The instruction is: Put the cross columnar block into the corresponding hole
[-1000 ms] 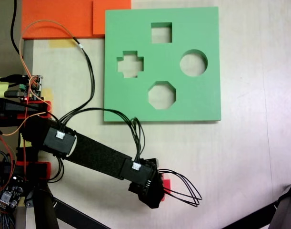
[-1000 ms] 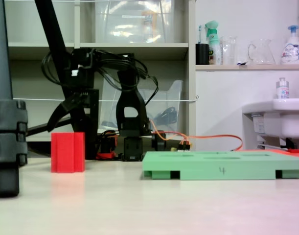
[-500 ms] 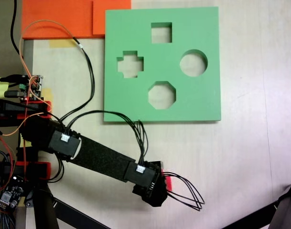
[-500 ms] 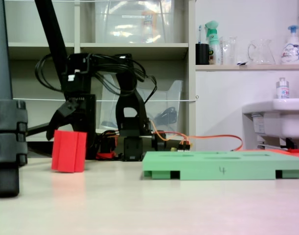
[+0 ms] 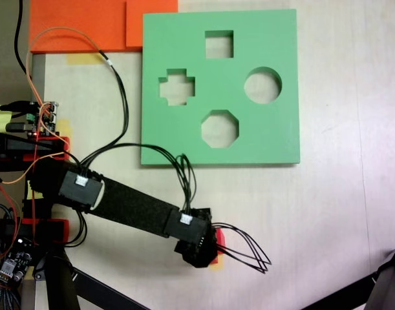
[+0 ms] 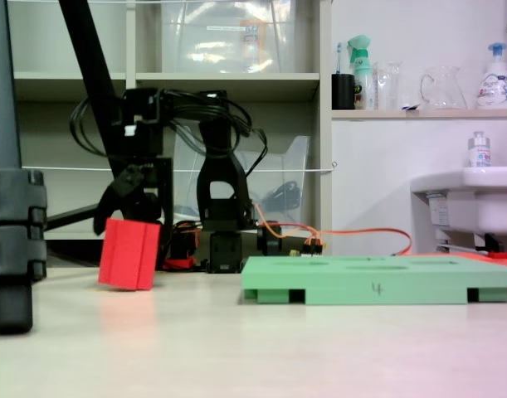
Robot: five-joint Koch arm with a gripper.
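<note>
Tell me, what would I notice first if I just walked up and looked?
Probably the bright red block, tilted and lifted just off the table at the left of the low fixed view, with the black gripper on it. Next, the big green board seen from above, with its plus-shaped hole on the left.

A handwritten "4" stood on the near side edge of the green foam board (image 6: pixel 377 282); bottle labels on the shelf were illegible.

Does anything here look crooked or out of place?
Yes: the small red foam block leans to one side, one bottom corner raised off the table, with the black gripper at its top. The green foam board lies flat, its cutouts empty.
</note>
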